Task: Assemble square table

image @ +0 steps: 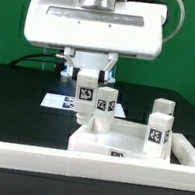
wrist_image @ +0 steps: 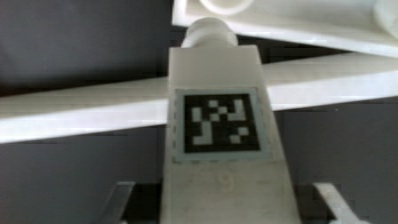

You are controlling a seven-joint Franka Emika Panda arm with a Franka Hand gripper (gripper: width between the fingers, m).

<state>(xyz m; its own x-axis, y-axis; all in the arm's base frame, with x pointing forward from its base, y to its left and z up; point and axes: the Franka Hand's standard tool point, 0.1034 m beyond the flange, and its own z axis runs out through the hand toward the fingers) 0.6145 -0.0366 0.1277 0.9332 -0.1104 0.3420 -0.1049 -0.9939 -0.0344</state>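
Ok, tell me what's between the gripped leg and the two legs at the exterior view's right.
One more upright leg, close beside the gripped leg; seen in the exterior view only.

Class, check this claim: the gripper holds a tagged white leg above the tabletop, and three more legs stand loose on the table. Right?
Right. The exterior view shows three more legs standing loose. The gripper does hold a tagged white leg above the tabletop.

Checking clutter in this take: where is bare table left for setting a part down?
Free: the dark table on the exterior view's left, and the strip between the standing legs. Crowded: around the tabletop, where the gripper holds a leg, hemmed by rails.
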